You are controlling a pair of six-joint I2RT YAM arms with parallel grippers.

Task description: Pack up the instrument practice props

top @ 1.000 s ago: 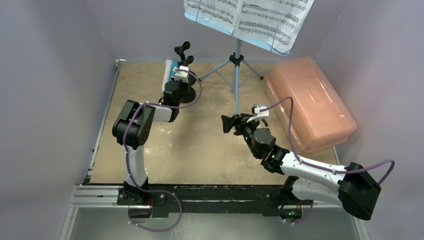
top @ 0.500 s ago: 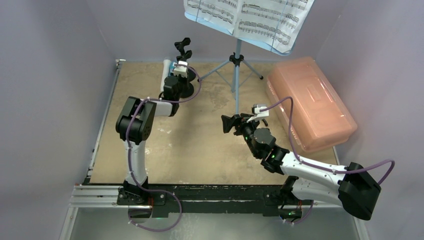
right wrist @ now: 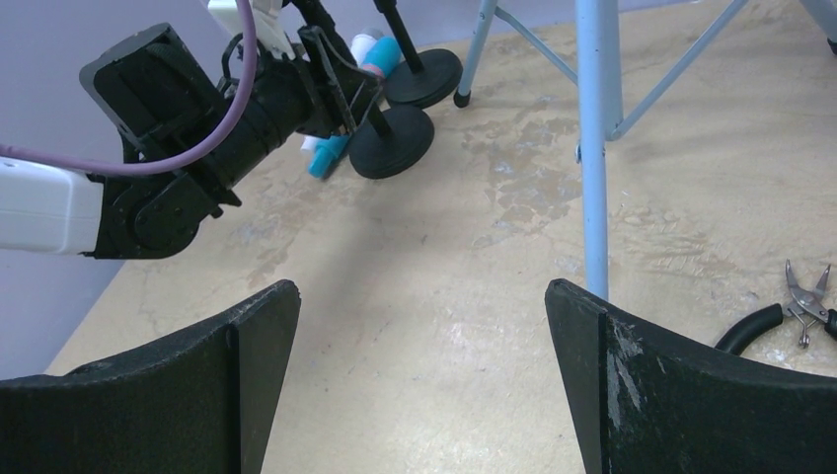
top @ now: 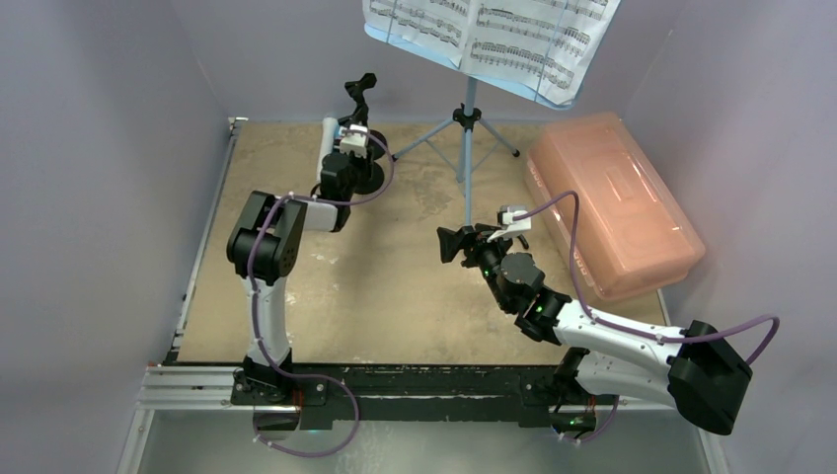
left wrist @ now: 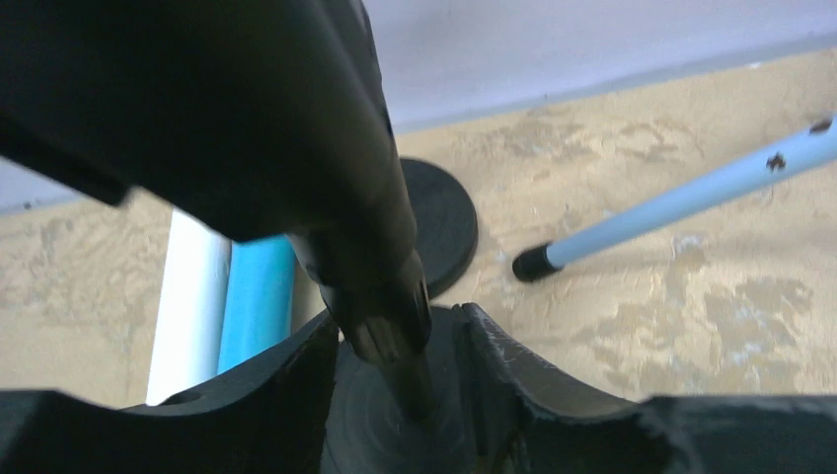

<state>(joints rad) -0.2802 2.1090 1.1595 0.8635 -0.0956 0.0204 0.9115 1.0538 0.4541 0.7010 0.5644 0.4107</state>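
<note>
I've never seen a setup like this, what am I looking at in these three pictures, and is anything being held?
Two robot arms are bolted to a table. One picture looks down from above; the other two come from a camera on each wrist. On the table are a light-blue music stand with sheet music, a pink box, two black microphone holders, white and blue toy microphones and small pliers. The left hand has its fingers either side of one holder's stem, with a gap showing, so it doesn't look clamped. The right hand is wide open and empty.
</note>
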